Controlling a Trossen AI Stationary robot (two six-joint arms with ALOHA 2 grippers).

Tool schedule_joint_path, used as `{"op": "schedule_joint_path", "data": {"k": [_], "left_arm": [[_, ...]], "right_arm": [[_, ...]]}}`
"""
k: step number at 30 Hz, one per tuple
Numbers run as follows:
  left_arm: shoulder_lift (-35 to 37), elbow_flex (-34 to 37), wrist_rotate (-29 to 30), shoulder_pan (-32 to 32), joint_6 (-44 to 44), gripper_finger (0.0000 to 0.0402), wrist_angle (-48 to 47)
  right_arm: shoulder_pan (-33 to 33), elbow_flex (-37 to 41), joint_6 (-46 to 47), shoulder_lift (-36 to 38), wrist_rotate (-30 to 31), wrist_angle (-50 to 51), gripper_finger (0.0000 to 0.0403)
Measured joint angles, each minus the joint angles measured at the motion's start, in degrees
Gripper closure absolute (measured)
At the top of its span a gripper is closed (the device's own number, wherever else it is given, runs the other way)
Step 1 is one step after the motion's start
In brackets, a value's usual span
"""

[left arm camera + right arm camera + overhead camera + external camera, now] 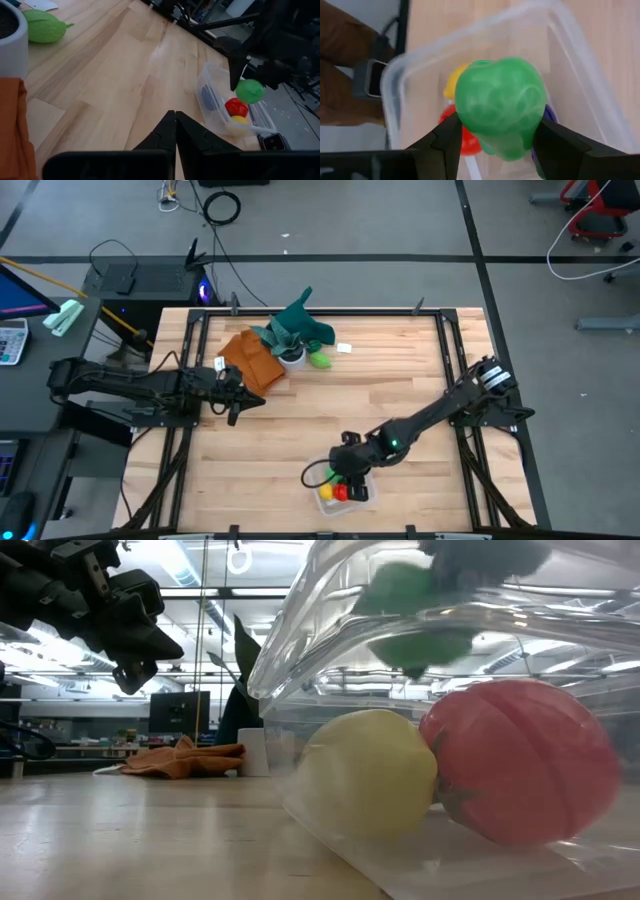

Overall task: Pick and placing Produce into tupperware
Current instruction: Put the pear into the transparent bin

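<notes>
The clear tupperware (358, 492) sits near the table's front edge. A yellow toy (454, 84), a red one (464, 141) and a purple one (548, 113) lie in it. My right gripper (496, 129) hangs over it, shut on a round green toy (500, 107). Another green toy (320, 360) lies on the wood at the far side, next to the white pot. My left gripper (175, 125) waits shut at the table's left, above the wood, holding nothing. My right gripper pinches the green toy between its two fingers, one finger (449, 140) on each of its opposite sides (465, 110). The fingers slant down from the table's right. The toy is lifted clear, just above the red and yellow toys inside the container's rim (249, 91).
A white pot with teal leaves (292, 340) and an orange-brown cloth (250, 360) sit at the far left-centre. A small white tag (345, 348) lies beside the loose green toy. Bare wood spans the table's middle (350, 405). Black frame rails run along the table's edges.
</notes>
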State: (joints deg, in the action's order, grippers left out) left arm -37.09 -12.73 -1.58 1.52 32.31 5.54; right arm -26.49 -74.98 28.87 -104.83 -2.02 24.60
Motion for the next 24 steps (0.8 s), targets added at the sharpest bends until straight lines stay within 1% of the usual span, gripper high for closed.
{"op": "schedule_joint_path", "data": {"k": [8,11,13,17,24], "left_arm": [[0.01,0.0,-0.02,0.0,-0.01,0.0378,0.05],[0.01,0.0,-0.02,0.0,-0.01,0.0383,0.02],[0.01,0.0,-0.04,0.0,-0.01,0.0386,0.02],[0.01,0.0,-0.04,0.0,-0.05,0.0389,0.0],[0.01,0.0,-0.02,0.0,-0.62,0.0378,-0.09]], "right_arm": [[0.12,0.0,2.02,-3.07,-0.12,1.62,0.0225],[0.11,0.0,2.42,-4.02,-1.74,1.56,0.0225],[0.1,0.0,2.48,-4.1,-2.83,1.57,0.0226],[0.08,0.0,2.4,-4.09,-2.87,1.61,0.0226],[0.1,0.0,2.44,-3.99,-3.79,2.72,0.0213]]}}
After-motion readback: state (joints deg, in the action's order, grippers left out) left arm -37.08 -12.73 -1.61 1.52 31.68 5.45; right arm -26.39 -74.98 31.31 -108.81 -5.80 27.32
